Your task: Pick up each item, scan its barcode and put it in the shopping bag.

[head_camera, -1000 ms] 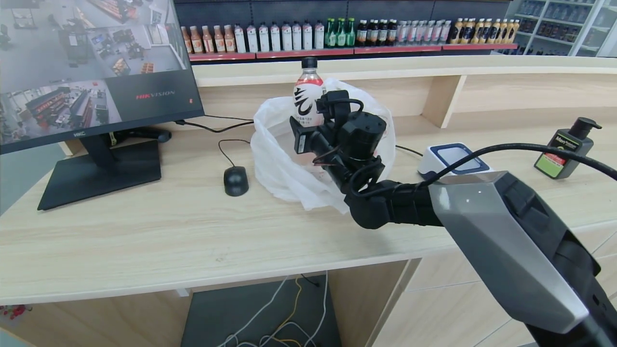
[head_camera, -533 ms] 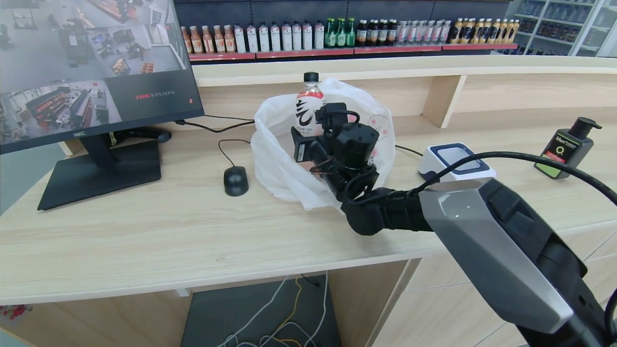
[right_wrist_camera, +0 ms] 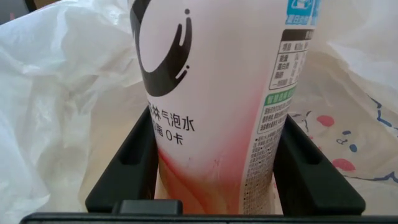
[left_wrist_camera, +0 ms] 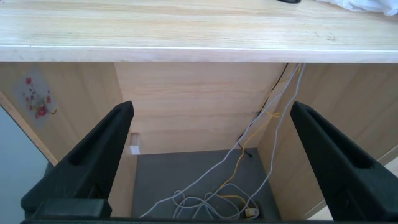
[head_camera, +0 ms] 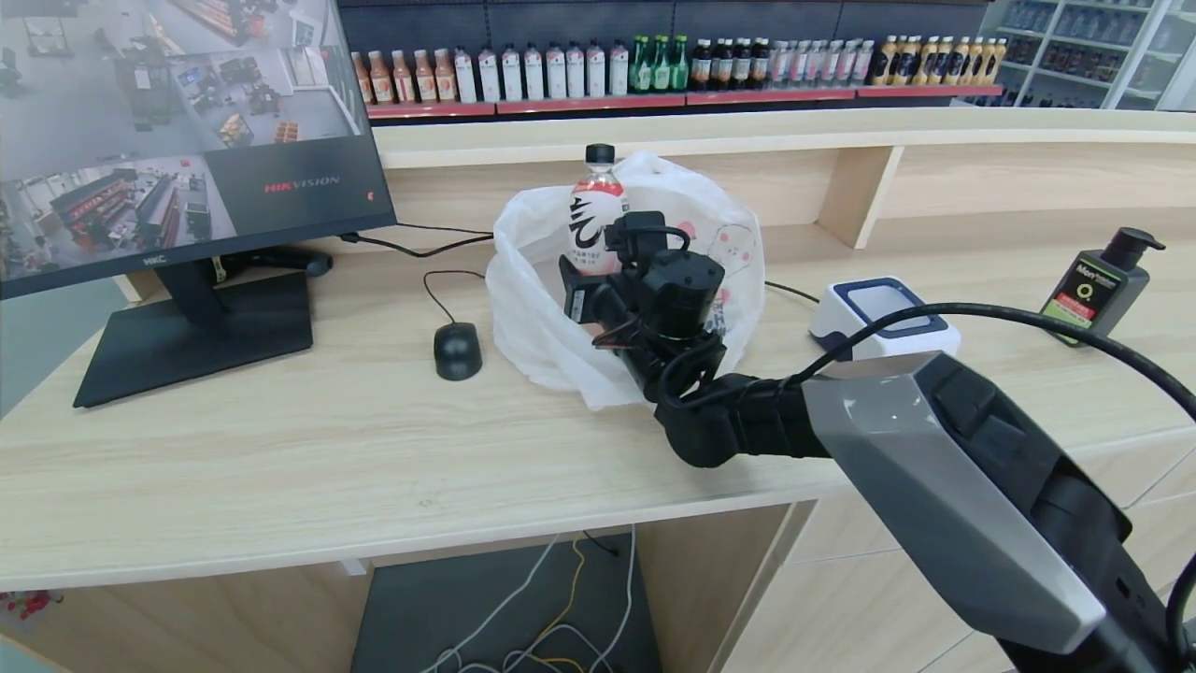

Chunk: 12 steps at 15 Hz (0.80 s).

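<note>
Counter (head_camera: 327, 449): bearing every item below.
Bag (head_camera: 542, 308): sitting mid-counter.
Bottle (head_camera: 596, 210): standing upright in the bag's mouth, its top rising above the rim.
Right gripper (right_wrist_camera: 217, 155): sitting at the bag's 5 o'clock side, clasping the bottle on both sides.
Mouse (head_camera: 457, 350): lying just beside the bag at 9 o'clock.
Monitor (head_camera: 168, 121): standing at 10 o'clock, well apart.
Scanner (head_camera: 883, 313): sitting near at 3 o'clock.
Pump bottle (head_camera: 1098, 290): standing beyond the scanner at 3 o'clock.
Shelf (head_camera: 654, 98): running behind the counter at 12 o'clock.
</note>
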{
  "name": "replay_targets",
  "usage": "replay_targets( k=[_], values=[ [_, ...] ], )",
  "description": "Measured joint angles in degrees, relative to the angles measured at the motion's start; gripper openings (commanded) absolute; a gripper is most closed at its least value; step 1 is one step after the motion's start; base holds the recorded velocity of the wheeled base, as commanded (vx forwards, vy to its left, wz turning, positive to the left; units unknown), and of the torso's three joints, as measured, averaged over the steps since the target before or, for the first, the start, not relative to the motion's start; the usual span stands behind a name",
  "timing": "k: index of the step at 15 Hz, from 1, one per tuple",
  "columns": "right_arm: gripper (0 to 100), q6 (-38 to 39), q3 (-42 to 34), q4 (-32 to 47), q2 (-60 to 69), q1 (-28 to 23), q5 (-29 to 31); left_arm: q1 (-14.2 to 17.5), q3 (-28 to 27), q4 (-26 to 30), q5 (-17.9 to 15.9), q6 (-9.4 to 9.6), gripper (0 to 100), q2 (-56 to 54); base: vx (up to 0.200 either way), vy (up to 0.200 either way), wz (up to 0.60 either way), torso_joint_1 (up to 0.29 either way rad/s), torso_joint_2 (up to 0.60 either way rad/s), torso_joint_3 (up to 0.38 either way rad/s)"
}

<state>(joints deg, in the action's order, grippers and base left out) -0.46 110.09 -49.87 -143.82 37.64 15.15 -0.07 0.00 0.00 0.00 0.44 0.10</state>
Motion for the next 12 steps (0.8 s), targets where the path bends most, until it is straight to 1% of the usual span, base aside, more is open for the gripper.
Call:
replay_targets(
  k=[7, 12],
  values=[
    [0, -0.1, -2.8, 0.5, 1.9, 0.6, 0.9, 0.0, 0.0, 0.0, 0.0, 0.24, 100, 0.0, 0.000, 0.000, 0.00, 0.000, 0.00, 0.000],
    [0, -0.2, -10.8, -1.7, 5.2, 0.8, 1.0, 0.0, 0.0, 0.0, 0.0, 0.21, 100, 0.0, 0.000, 0.000, 0.00, 0.000, 0.00, 0.000]
  ],
)
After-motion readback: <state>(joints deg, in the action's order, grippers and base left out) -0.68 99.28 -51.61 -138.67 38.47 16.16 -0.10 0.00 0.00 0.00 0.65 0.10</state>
